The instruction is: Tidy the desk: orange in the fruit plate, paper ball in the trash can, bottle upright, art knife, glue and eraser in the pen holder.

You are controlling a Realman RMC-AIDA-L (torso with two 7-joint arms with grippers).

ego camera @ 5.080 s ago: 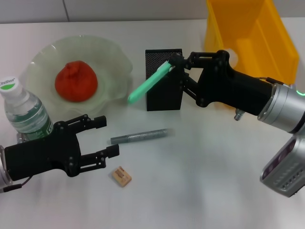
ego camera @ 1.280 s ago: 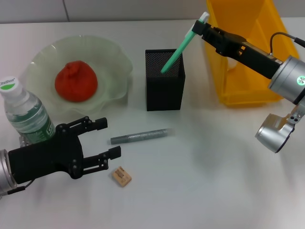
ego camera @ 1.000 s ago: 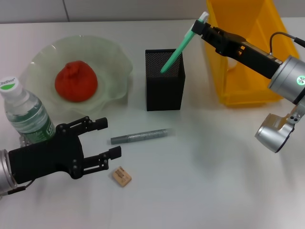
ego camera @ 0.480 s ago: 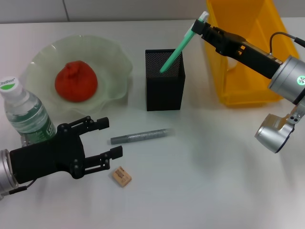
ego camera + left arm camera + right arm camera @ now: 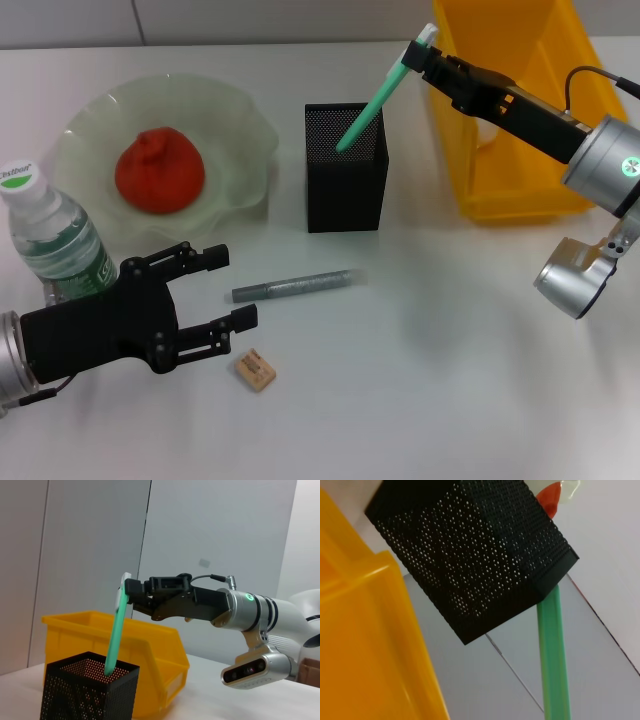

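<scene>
My right gripper [image 5: 425, 55] is shut on the top end of the green art knife [image 5: 375, 100]. The knife slants down with its lower tip inside the black mesh pen holder [image 5: 345, 195]. The grey glue stick [image 5: 293, 286] and the tan eraser [image 5: 256, 369] lie on the table by my open left gripper [image 5: 236, 288], which touches neither. Behind that gripper the bottle [image 5: 55, 245] stands upright. The orange [image 5: 160, 170] rests in the fruit plate [image 5: 240, 120]. The paper ball is hidden. In the left wrist view the art knife [image 5: 116, 630] dips into the pen holder [image 5: 90, 690].
The yellow trash can [image 5: 530, 110] stands at the back right, just behind my right arm and close to the pen holder. White table stretches across the front and the right.
Since five seconds ago my right gripper has moved sideways and turned the art knife, so its tip now sits in the pen holder. In the last second nothing has visibly moved.
</scene>
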